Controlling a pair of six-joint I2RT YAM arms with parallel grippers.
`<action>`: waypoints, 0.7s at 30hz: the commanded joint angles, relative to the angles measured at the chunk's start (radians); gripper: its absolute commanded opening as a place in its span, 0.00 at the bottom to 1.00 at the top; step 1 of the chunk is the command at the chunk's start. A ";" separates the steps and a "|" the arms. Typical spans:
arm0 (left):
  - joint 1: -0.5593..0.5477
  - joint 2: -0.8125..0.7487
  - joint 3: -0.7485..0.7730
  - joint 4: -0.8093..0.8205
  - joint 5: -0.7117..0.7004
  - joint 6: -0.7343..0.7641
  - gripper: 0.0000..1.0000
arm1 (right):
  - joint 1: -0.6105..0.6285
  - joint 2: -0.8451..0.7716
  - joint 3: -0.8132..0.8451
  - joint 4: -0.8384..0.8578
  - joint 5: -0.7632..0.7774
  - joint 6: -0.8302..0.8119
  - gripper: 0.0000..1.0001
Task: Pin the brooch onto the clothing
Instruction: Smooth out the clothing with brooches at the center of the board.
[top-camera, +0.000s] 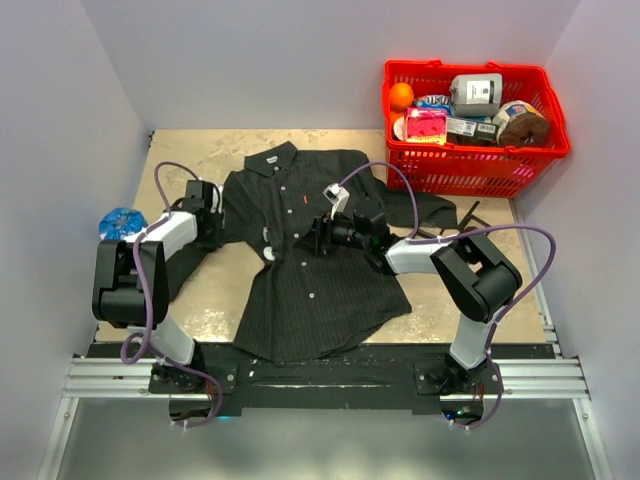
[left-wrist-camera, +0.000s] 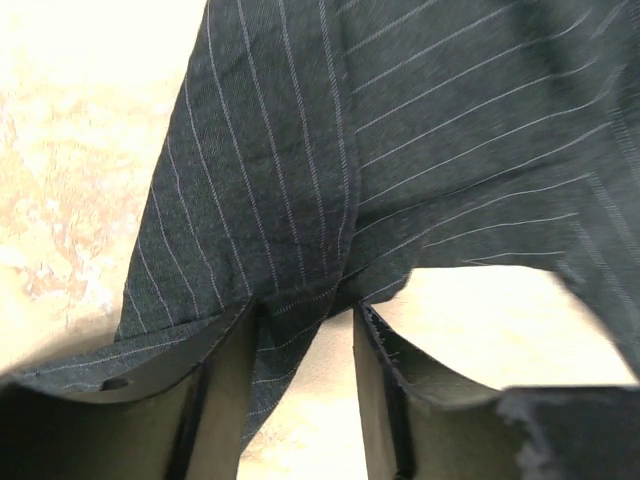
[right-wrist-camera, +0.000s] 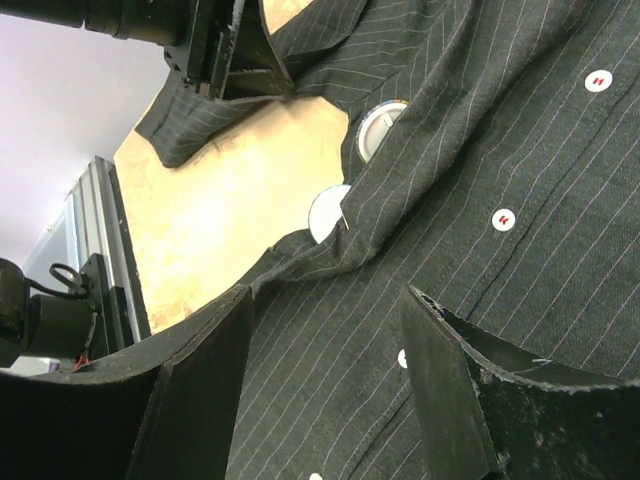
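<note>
The shirt (top-camera: 300, 300) lies front-up on the desk (top-camera: 205, 300), with its hem reaching the near edge and its collar toward the far side. Bare desk is open on both sides of the hem. Left claw (left-wrist-camera: 305, 312): fingers apart, straddling a sleeve edge. Right claw (right-wrist-camera: 328, 300): fingers apart, over the buttoned front. Two pale round discs (right-wrist-camera: 330, 212) sit at the cloth's edge between the claws, partly covered. At the far right, a red basket (top-camera: 470, 180) stands close to the other sleeve.
</note>
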 joint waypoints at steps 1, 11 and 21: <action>-0.003 -0.005 0.019 0.001 -0.071 0.025 0.33 | 0.004 -0.021 -0.011 0.032 -0.013 -0.002 0.64; 0.096 -0.060 0.061 -0.015 -0.108 0.029 0.00 | 0.050 -0.086 0.021 -0.169 0.088 -0.159 0.64; 0.242 -0.022 0.208 -0.047 -0.101 0.029 0.00 | 0.257 -0.075 0.139 -0.355 0.229 -0.278 0.64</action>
